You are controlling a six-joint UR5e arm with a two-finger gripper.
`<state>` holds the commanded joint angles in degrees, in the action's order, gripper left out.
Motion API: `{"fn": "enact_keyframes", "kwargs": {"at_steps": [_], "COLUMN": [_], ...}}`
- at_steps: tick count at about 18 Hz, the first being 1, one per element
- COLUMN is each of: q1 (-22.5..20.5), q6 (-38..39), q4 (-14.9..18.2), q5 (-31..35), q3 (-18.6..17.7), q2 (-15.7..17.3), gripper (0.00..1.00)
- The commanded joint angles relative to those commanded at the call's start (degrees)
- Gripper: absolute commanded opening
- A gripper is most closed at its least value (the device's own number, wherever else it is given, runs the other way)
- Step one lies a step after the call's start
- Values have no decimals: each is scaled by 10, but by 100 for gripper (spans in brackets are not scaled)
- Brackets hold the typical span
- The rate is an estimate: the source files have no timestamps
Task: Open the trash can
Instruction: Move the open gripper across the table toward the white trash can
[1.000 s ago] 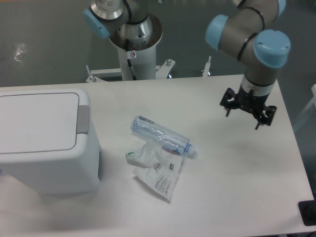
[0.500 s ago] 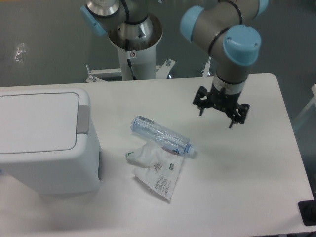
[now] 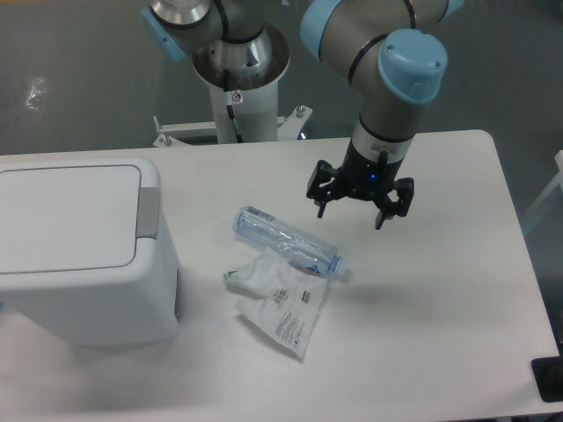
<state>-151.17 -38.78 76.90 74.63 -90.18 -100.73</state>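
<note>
White boxy trash can [image 3: 79, 255], lid flat down, grey tab; far left of gripper [image 3: 350, 209], fingers spread.

The claw [image 3: 352, 209] has travelled leftward across the worktop [image 3: 440, 299] — a second ago it hung near the right edge, half a second ago it was partway over, and now it hovers just up and to the right of the clear bottle [image 3: 287, 241]. Its fingers have turned as it came: the pair now lies nearly level across the view, spread apart as before. The arm's blue-capped wrist joint [image 3: 412, 66] has swung left with it — nearer the robot's base.
</note>
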Motion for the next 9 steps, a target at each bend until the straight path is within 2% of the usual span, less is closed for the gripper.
{"fn": "enact_keyframes", "kwargs": {"at_steps": [3, 5, 9], "q1": [7, 31, 49], "q6": [46, 64, 77], "q4": [2, 2, -5], "q5": [-27, -38, -99], "q3": [19, 31, 31], "q2": [2, 3, 10], "gripper": [100, 100, 100]}}
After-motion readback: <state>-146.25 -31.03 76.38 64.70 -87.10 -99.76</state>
